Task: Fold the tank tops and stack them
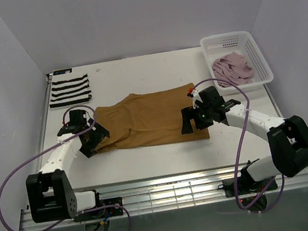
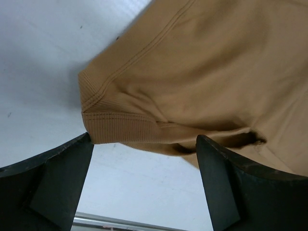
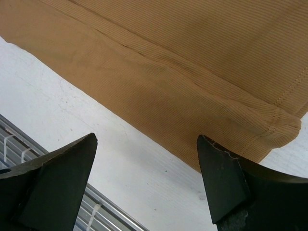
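Tan top (image 1: 151, 119) lies spread at desk (image 1: 149, 157) centre, striped top (image 1: 69, 91) at 10 o'clock, pink top (image 1: 231, 68) in basket (image 1: 259, 58) at 2 o'clock. Left fingers (image 1: 94, 140) and right fingers (image 1: 195, 122) gape wide, empty, at its ends.

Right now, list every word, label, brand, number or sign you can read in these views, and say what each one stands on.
No readable text in any view.
The tan tank top, the striped tank top and the pink tank top show no tag or print.
The white mesh basket, the left arm and the right arm show no legible markings.
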Tool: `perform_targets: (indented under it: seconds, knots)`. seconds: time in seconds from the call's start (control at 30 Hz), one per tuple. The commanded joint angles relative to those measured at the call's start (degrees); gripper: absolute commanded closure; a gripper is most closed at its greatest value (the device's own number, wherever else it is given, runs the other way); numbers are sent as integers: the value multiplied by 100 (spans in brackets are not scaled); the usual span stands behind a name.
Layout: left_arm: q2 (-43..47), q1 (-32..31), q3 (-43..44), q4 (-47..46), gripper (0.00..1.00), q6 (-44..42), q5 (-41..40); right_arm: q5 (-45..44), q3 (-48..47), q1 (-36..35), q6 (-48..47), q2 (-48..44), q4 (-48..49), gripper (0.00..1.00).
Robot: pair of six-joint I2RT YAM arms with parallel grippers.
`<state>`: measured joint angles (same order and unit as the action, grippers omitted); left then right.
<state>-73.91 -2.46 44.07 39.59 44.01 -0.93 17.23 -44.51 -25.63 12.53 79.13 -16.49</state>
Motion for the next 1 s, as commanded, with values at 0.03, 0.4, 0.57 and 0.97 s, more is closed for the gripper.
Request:
perform_targets:
  seconds: [0.03,0.4,0.57,0.97]
  knots:
    - [-351,149,435,-514,2,-147,339,-194,-180,-21,-155,67,120,10]
    - [-1204,650,699,-1199,2,-94,1094,-291,-321,-13,-216,365,85,10]
    - [-1635,694,866,-1261,2,-94,1200,-448,-321,-21,-260,533,102,10]
    - [-1900,738,1235,-831,2,-120,1613,-712,-409,-12,-339,973,93,10]
